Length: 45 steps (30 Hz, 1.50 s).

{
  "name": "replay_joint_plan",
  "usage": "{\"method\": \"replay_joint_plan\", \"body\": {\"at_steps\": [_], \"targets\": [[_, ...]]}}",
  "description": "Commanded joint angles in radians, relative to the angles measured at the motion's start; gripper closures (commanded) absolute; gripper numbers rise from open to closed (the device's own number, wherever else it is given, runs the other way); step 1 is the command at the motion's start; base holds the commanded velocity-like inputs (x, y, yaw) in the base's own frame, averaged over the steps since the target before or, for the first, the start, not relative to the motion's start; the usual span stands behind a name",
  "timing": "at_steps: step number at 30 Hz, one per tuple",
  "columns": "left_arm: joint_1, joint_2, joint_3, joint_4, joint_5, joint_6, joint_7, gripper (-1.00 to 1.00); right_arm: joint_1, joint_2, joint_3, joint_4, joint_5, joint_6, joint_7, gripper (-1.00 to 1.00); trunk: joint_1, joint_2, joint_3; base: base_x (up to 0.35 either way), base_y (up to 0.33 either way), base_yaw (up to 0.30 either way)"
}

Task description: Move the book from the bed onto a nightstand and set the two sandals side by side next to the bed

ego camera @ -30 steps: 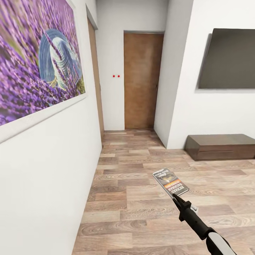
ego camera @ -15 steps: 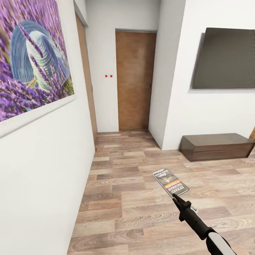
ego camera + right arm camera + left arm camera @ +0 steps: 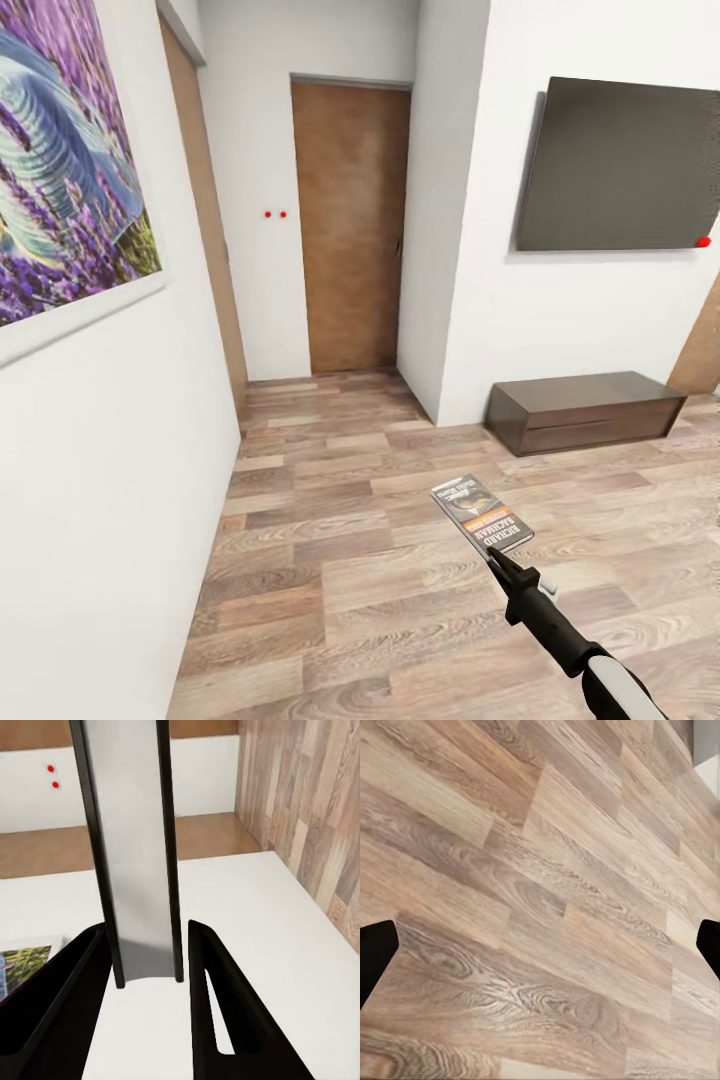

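The right pincer (image 3: pixel 492 553) is clamping the book (image 3: pixel 481 513) by its near end, long axis extending forward over the floor (image 3: pixel 330 560), while the left pincer (image 3: pixel 540 945) is hanging apart.

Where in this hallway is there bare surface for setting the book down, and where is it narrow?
Free: the flat top of the low dark brown wooden cabinet under the dark wall panel, and the open wood-plank floor before it. Narrower: the passage toward the brown wooden door. The right hand holds the thin pale paperback book.
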Motion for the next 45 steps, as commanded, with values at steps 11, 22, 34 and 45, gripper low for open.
{"method": "replay_joint_plan", "body": {"at_steps": [11, 22, 34, 45], "targets": [[0.0, 0.001, -0.008, -0.002, 0.01, -0.003, -0.001, -1.0, -0.001, 0.0, 0.0, 0.0, -0.013, 0.009, 0.0, 1.0, 0.0, 0.0, -0.001, 0.243, 0.0, -0.201], [0.0, 0.001, -0.008, -0.002, 0.01, -0.003, -0.001, -1.0, -0.001, 0.0, -0.001, 0.0, -0.013, 0.009, 0.0, 1.0, 0.0, 0.0, -0.001, 0.243, 0.0, -0.269], [0.0, 0.001, -0.008, -0.002, 0.01, -0.002, -0.001, -1.0, -0.001, 0.0, -0.001, 0.0, -0.013, 0.009, 0.0, 1.0, 0.0, 0.0, -0.001, 0.235, 0.0, -0.279], [0.0, 0.008, -0.008, -0.002, 0.01, -0.002, -0.001, -1.0, -0.001, 0.0, -0.001, 0.0, -0.013, 0.009, 0.0, 1.0, 0.0, 0.0, -0.001, 0.232, 0.0, -0.28]]}}
